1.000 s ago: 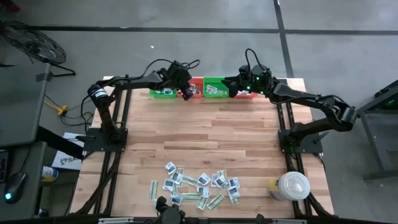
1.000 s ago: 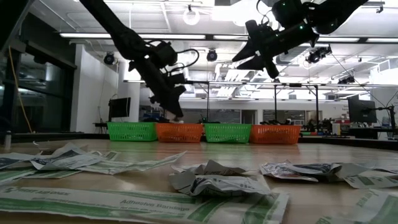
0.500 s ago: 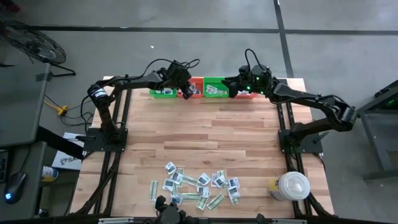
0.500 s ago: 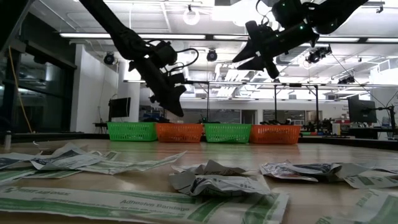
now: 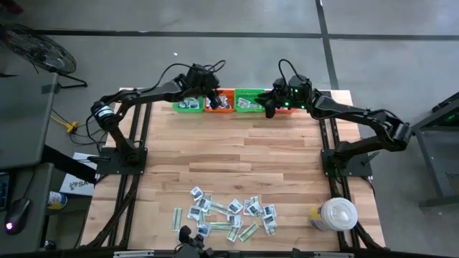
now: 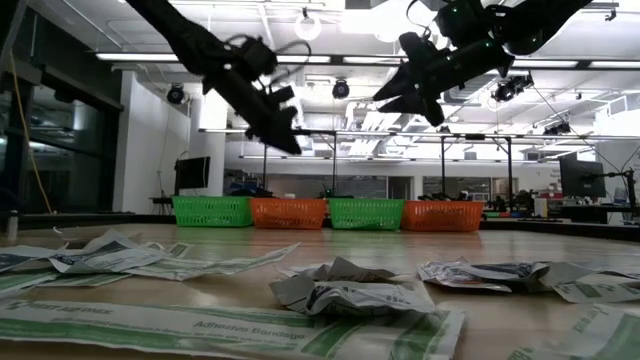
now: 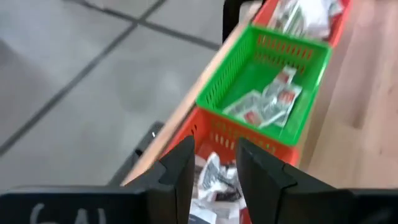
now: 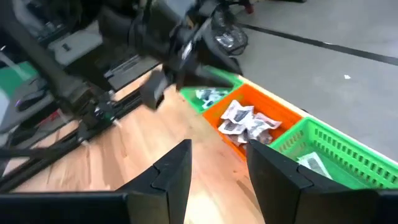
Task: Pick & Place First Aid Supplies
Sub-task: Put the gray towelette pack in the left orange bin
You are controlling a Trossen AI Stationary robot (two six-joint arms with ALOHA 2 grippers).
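The left gripper (image 5: 210, 84) hangs over the orange basket (image 5: 219, 102) with its two fingers apart and nothing between them. White packets (image 7: 211, 180) lie in that basket right below it. The right gripper (image 5: 270, 104), also apart and empty, waits above the green basket (image 5: 248, 96) beside it. More packets (image 5: 228, 216) lie far from both.

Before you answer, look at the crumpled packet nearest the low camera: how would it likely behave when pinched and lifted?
The crumpled packet looks thin and creased, so it would probably flex rather than stay stiff. It seems light for its size. Its flat, folded shape makes rolling unlikely, though it might slide on the table.
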